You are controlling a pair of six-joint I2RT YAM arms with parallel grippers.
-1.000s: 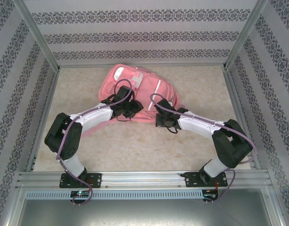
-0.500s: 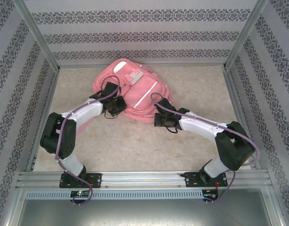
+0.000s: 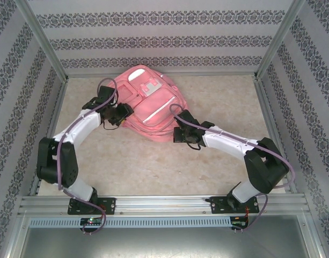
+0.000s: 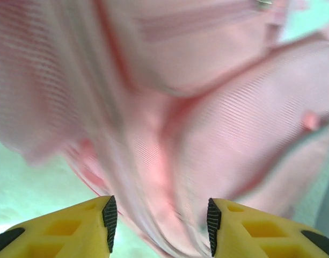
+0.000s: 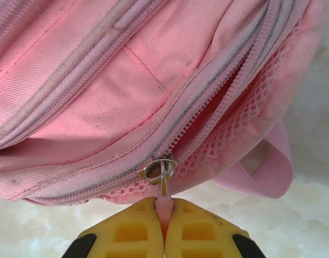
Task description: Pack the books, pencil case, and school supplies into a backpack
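Over the last second the left arm has swung outward to the left, and the backpack (image 3: 148, 102) has turned and slid with it, so its top now points further toward the back-left of the table (image 3: 153, 166). The left gripper (image 3: 124, 114) sits against the bag's left flank. In the left wrist view its 2 yellow fingers (image 4: 78, 228) stand spread, with pink fabric across the gap. That view is smeared by motion, so whether the cloth touches the pads or merely lies beyond them cannot be told. It looks as though the gripper has just let go of the side it dragged.

The right gripper (image 3: 179, 134) has kept its place at the bag's near-right edge. Its jaws are pressed together on the pink pull tab (image 5: 163, 200) that hangs from the metal zipper slider (image 5: 156, 171). Beyond the slider the zipper track (image 5: 228, 80) gapes a little, with mesh lining beside it and a pink strap loop (image 5: 263, 172) lying on the table to the right.

The arrangement reads as a 2-handed zipper job: 1 arm anchors the tab while the other shifts the bag's body against it. The bag lies flat mid-table toward the back wall, and whether anything is already inside it cannot be seen.
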